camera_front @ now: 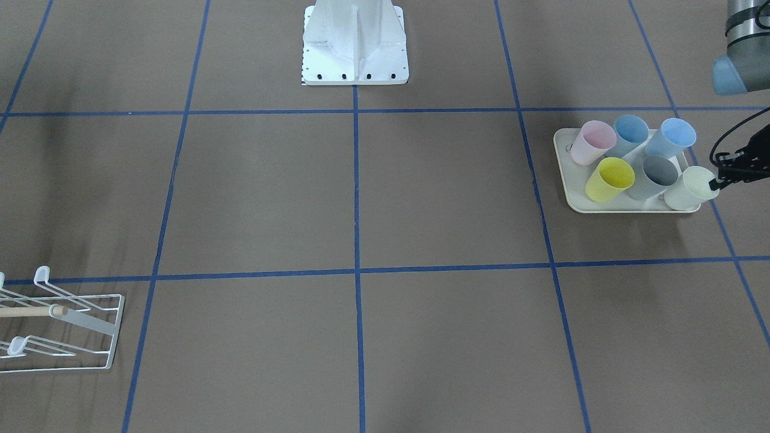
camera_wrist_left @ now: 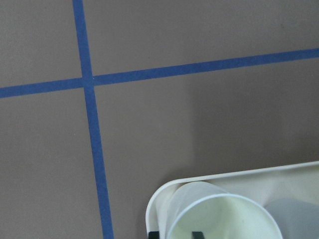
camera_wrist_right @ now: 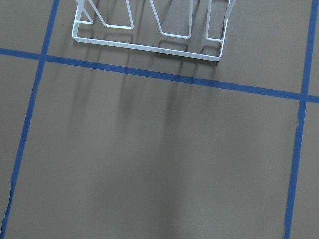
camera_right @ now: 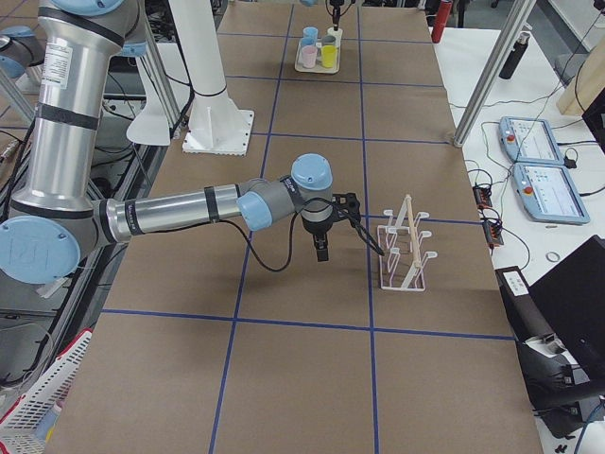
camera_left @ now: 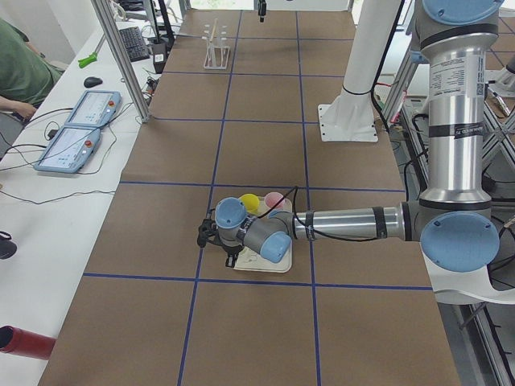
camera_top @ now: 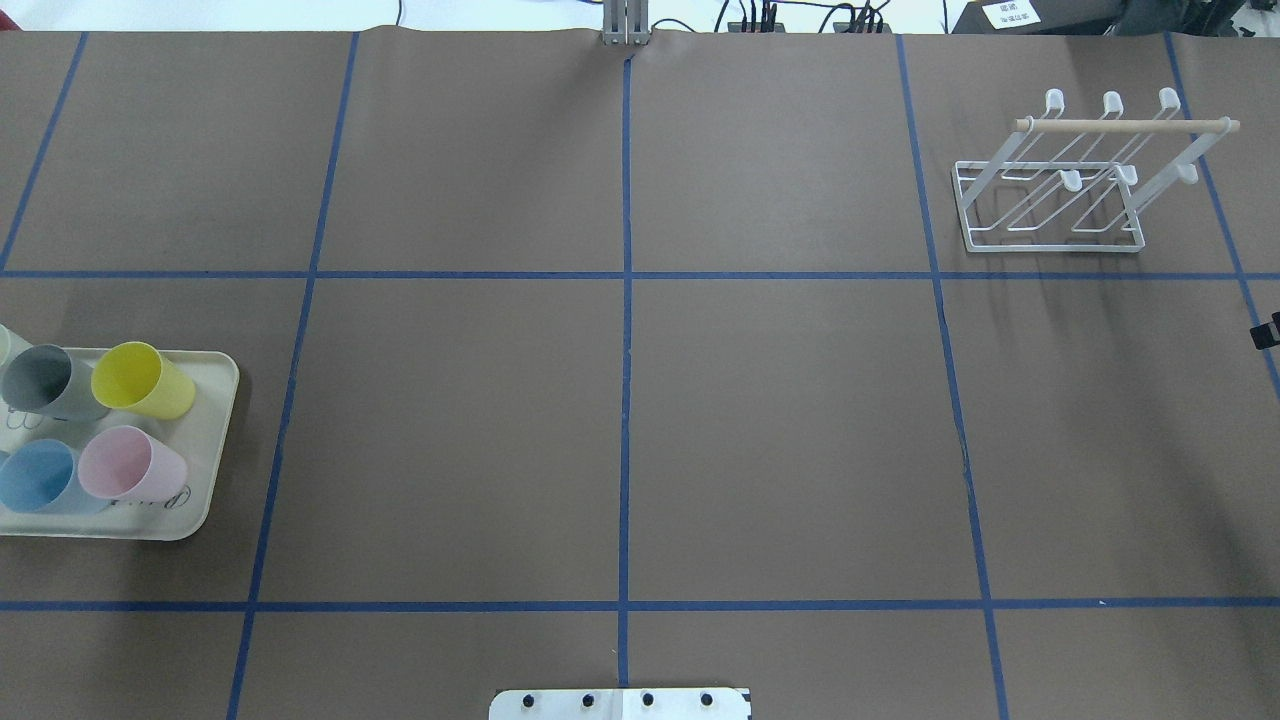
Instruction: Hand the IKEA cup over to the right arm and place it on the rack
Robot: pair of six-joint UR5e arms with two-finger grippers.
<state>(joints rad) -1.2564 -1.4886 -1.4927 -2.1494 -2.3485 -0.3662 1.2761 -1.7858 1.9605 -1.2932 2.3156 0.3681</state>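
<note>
Left gripper (camera_front: 719, 180) at pale cup (camera_front: 692, 187) on tray (camera_front: 571, 186) corner, jaws astride rim wall for pinch; clenched or not, cannot tell. Right gripper (camera_right: 321, 248) hovers far from tray by rack (camera_top: 1120, 126), placed for handover; jaws wide open

Pale cup (camera_front: 692, 187) upright on tray (camera_front: 568, 180); white rack (camera_top: 1050, 205) far across.

Left arm (camera_left: 346, 223), right arm (camera_right: 170, 216) — grey tubes, light-blue joint caps, black cables.
</note>
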